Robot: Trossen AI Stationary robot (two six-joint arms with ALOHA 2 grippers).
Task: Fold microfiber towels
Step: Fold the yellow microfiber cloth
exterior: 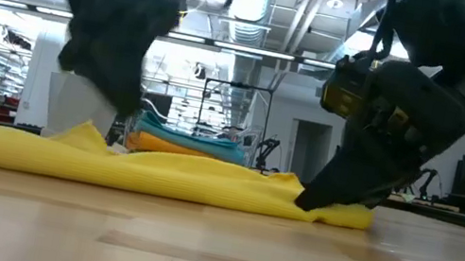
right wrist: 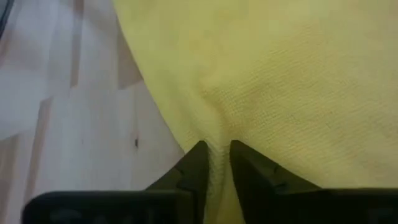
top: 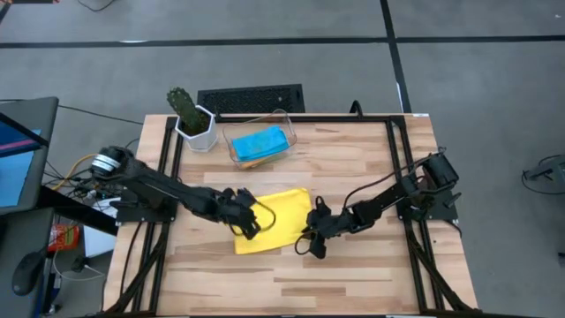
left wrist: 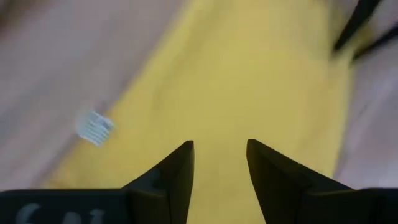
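Note:
A yellow microfiber towel lies on the wooden table near its middle, with a small white label on it. My left gripper hovers open just over the towel's left part; its fingers stand apart with only cloth showing beyond them. My right gripper is down at the towel's right edge, shut on a pucker of cloth. A light blue towel lies on an orange one in the clear bin at the back. My right gripper pinches the yellow towel at its right edge, toward the near corner, between its two fingertips. The cloth gathers into a small fold between them. The fingers slant down from the table's right side. The towel lies on the table.
A white pot with a green cactus stands at the back left beside the bin. A black frame rail runs along the table's sides and back. Bare wood lies in front of the towel and to its right.

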